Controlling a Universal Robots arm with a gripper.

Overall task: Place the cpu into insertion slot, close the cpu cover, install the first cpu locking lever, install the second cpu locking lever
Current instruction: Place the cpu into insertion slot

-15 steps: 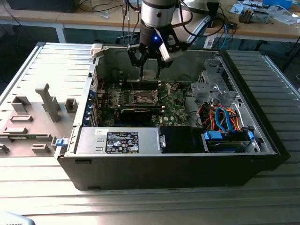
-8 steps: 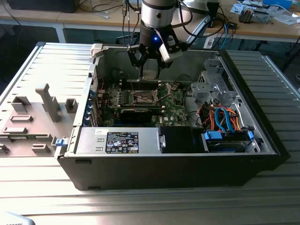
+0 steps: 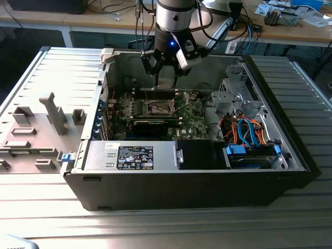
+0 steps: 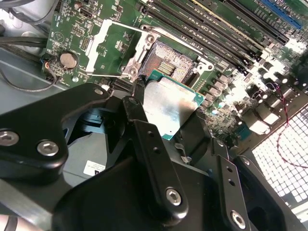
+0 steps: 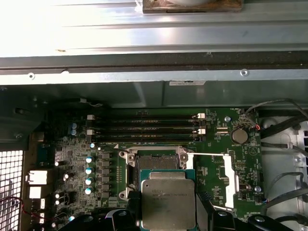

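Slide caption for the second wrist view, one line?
Gripper holds the cpu close to the open insertion slot.

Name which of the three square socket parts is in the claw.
The cpu: a solid dull-metal plate, gripped by the claw. The insertion slot is a dark recess; the cpu cover is an open frame beside it.

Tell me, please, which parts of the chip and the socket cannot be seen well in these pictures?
First wrist view: the chip hides part of the socket.
Second wrist view: the gripper hides two edges of the chip.
Exterior view: the chip is too small to make out between the gripper's fingers.
All views: whether the chip touches the socket is unclear.
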